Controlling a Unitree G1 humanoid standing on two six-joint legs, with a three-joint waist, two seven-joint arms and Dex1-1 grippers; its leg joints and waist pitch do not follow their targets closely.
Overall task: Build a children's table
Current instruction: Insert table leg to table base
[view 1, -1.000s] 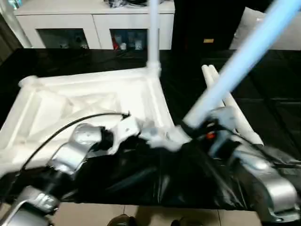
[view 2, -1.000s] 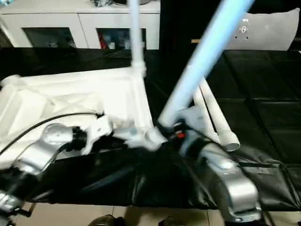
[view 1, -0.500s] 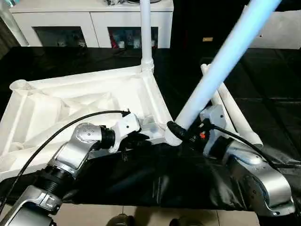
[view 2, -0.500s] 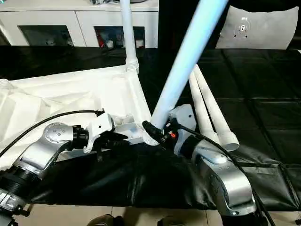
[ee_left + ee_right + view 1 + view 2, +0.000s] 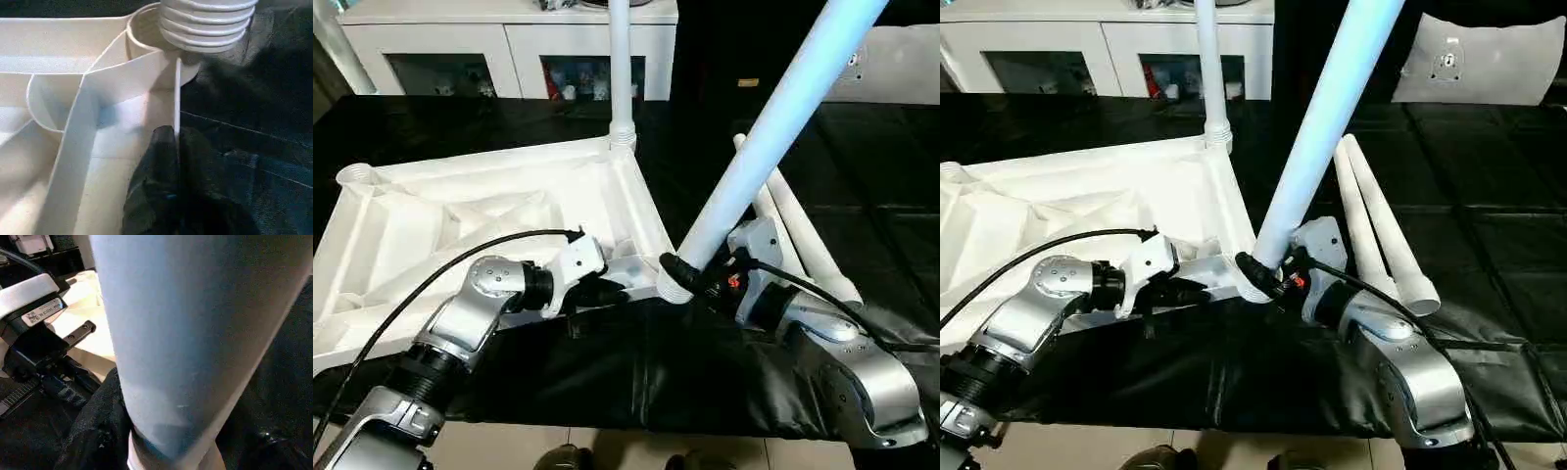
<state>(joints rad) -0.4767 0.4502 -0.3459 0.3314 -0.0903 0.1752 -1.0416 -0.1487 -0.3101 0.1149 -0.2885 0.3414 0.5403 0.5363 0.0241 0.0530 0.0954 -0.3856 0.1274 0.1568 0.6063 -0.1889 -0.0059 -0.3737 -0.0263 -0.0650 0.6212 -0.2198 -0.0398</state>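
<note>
upside down on the black-covered work surface (image 5: 460,127): white plastic table top (image 5: 440,220), ribbed underside up, diagonal ribs crossing a shallow tray, round sockets at the corners. far left corner socket (image 5: 354,177) empty. one leg (image 5: 620,59) already upright in the far corner socket, rising past the top of the head views. second leg (image 5: 773,127) tilted, leaning up and to the right, ribbed flared end (image 5: 208,22) sitting at the near corner socket (image 5: 146,34), not yet straight in it. two spare legs (image 5: 1376,230) lying side by side on the black cover just right of the table top, flared ends toward the near edge.

left gripper (image 5: 607,291) pinched tight on the near rim of the table top (image 5: 177,98), black fingers (image 5: 156,176) on either side of the thin white wall, close beside the near corner socket. right gripper (image 5: 690,277) clamped around the tilted leg low down, just above its ribbed end, fingers about half apart to fit the tube.

behind the work surface, a white cabinet (image 5: 509,39) with glass doors. to the far right, a pale grey panel (image 5: 1479,59). black cable (image 5: 440,269) looping over the left silver forearm (image 5: 460,328), crossing in front of the table top. tilted leg cutting across the view of the spare legs. beige tiled floor (image 5: 607,446) below the near edge of the black cover, with two dark rounded shapes at the very bottom, too cut off to identify.
</note>
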